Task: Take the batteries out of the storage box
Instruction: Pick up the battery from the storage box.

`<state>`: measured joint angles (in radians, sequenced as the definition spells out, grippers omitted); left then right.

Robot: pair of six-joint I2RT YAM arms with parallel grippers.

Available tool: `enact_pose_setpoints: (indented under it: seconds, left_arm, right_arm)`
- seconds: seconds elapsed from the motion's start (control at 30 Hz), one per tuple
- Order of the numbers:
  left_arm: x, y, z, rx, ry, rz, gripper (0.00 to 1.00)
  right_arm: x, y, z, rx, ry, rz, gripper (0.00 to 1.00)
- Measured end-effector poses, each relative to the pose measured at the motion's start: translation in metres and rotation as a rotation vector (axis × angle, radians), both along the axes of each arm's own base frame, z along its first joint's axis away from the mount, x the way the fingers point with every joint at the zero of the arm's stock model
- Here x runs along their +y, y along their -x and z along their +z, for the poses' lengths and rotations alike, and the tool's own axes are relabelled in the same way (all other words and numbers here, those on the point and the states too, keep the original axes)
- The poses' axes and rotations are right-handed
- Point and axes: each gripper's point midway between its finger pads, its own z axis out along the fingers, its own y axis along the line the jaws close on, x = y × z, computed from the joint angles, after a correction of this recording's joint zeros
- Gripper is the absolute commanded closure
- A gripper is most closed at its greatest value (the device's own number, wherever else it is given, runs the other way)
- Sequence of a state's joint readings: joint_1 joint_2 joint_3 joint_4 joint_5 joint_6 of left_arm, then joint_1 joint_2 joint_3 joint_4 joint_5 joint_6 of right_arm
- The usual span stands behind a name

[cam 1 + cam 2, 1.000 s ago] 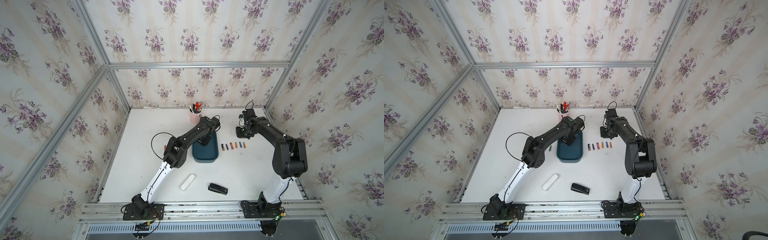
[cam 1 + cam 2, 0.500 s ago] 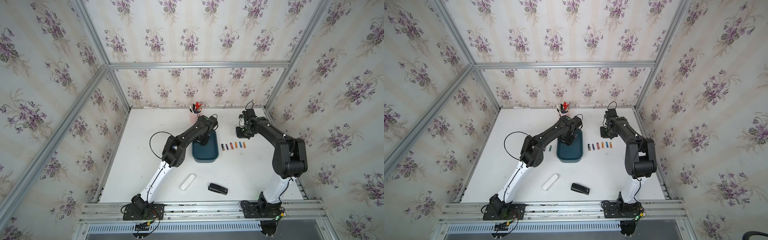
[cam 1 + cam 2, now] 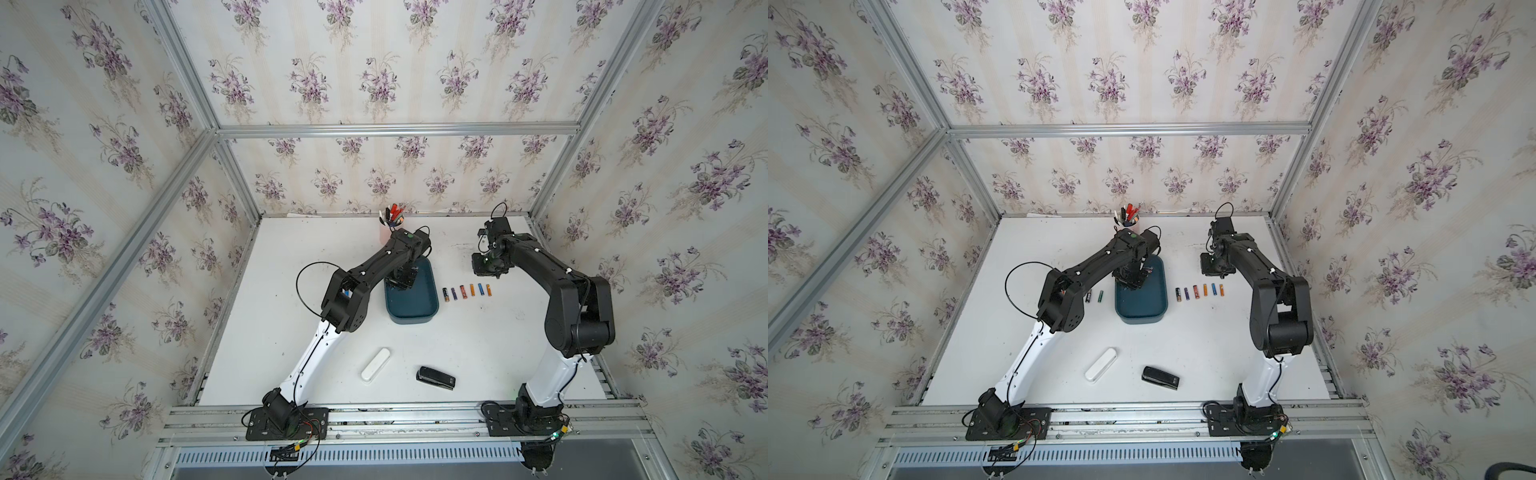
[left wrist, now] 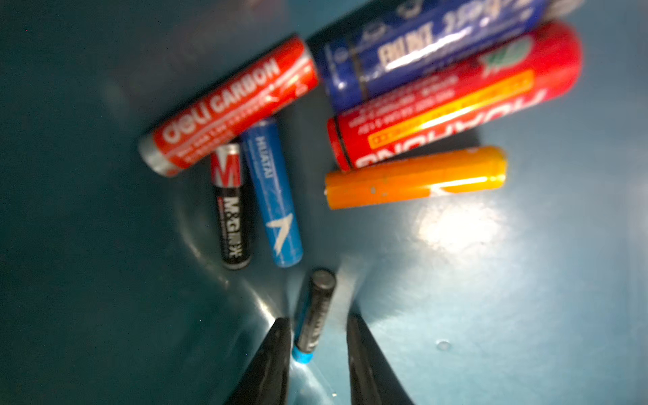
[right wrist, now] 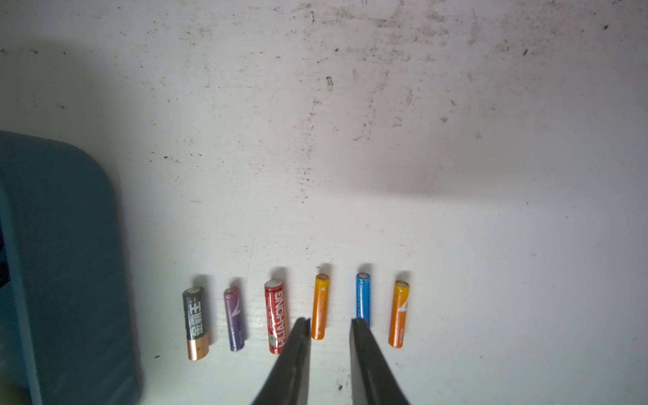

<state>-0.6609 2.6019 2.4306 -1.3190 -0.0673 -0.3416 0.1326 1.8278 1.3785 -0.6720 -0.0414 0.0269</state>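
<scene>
storage box (image 3: pixel 411 319) mid-table in both top views, left gripper (image 3: pixel 401 281) down in its 12 o'clock end; six batteries (image 3: pixel 462 292) rowed at box's 3 o'clock, two more batteries (image 3: pixel 1100 296) at 9 o'clock. left wrist: fingers (image 4: pixel 277 338) apart, straddling black battery (image 4: pixel 315 308) in box, not clamped. right wrist: right gripper (image 5: pixel 331 321) empty, fingers slightly apart above row.

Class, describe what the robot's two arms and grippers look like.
The left arm and right arm match: a white lower link on a black base plate, then boxy black upper links and joints. A thin black cable loops beside the left elbow; another loops over the right wrist. The left gripper and right gripper have black fingers tapering to narrow tips.
</scene>
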Motion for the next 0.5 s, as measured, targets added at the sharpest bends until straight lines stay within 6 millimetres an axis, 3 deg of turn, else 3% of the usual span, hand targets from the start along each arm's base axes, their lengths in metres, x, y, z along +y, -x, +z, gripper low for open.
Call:
enact_pose_setpoints:
  seconds: [0.5]
  left_arm:
    - [-0.0063, -0.0001, -0.0068, 0.025, 0.052, 0.005, 0.86]
  right_arm:
    - [-0.0005, -0.0009, 0.0010, -0.003, 0.003, -0.001, 0.76]
